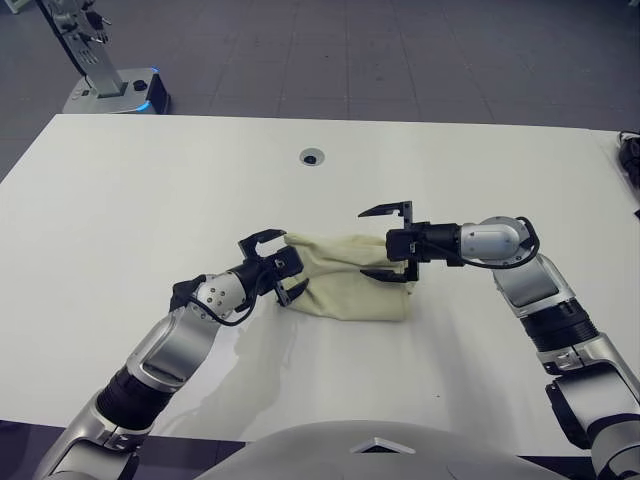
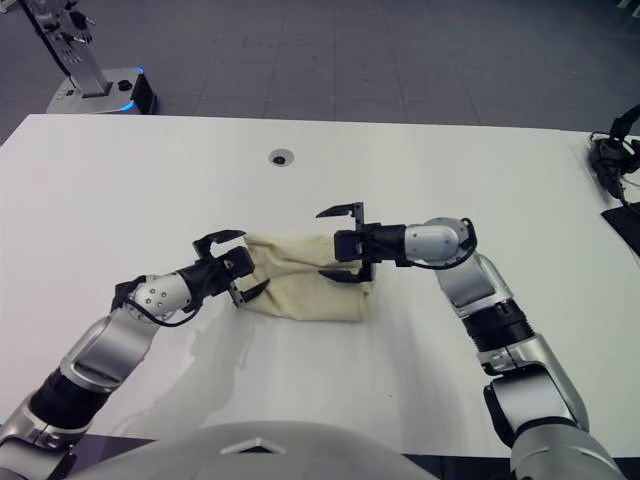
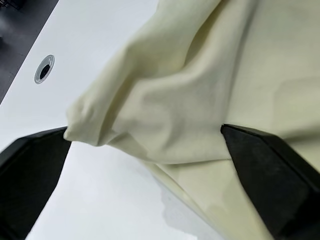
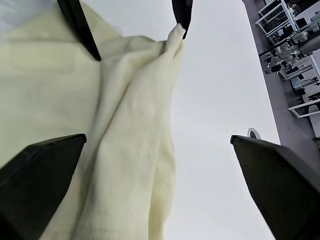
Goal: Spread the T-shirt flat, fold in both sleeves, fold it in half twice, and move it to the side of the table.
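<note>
The cream T-shirt [image 1: 350, 278] lies as a small folded bundle in the middle of the white table [image 1: 150, 180]. My left gripper [image 1: 278, 266] is at the bundle's left end, open, with a raised fold of cloth [image 3: 150, 100] between its spread fingers. My right gripper [image 1: 384, 243] hovers over the bundle's right part, open wide, one finger above the cloth and one beyond its far edge. In the right wrist view the T-shirt [image 4: 75, 125] runs away from my right gripper [image 4: 158, 136] toward the left gripper's dark fingers [image 4: 80, 30] at its far end.
A round cable hole [image 1: 312, 157] sits in the table beyond the shirt. Black cables [image 1: 630, 150] lie at the table's right edge. A machine base [image 1: 110, 90] stands on the floor past the far left corner. Bare tabletop surrounds the bundle.
</note>
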Controlling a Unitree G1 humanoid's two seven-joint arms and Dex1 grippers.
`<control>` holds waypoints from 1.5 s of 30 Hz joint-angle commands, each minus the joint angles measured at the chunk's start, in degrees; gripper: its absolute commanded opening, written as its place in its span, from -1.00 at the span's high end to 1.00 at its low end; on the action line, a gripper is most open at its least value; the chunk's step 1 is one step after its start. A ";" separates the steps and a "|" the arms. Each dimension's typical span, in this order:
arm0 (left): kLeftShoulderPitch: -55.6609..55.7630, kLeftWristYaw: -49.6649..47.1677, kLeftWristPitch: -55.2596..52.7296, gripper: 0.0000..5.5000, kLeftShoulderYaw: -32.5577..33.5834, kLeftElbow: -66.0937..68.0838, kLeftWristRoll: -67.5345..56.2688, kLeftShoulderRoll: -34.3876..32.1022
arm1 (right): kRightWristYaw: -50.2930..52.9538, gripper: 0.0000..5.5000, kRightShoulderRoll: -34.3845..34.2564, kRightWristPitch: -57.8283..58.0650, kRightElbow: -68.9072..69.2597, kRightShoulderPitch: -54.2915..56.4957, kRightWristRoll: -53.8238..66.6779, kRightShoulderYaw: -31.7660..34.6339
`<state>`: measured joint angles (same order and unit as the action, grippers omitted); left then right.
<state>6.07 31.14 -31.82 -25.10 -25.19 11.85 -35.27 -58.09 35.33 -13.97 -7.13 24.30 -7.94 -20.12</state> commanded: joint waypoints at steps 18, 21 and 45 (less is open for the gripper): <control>14.76 7.90 1.37 -0.96 9.91 1.33 -0.98 -3.65 | 8.78 -0.96 -4.03 -2.71 -22.57 11.62 -4.69 0.78; 17.36 9.06 2.34 -0.96 10.25 3.12 -1.42 -3.54 | 10.81 -0.96 -4.49 -4.20 -25.60 11.28 -5.94 0.71; 23.31 6.21 6.10 -0.96 18.08 15.45 -4.91 -1.54 | -11.88 -0.96 -10.55 18.71 -5.96 -1.64 19.25 -1.43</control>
<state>28.83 36.88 -26.31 -6.13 -10.16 6.91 -37.03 -69.81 25.47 5.87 -11.68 21.49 12.40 -21.16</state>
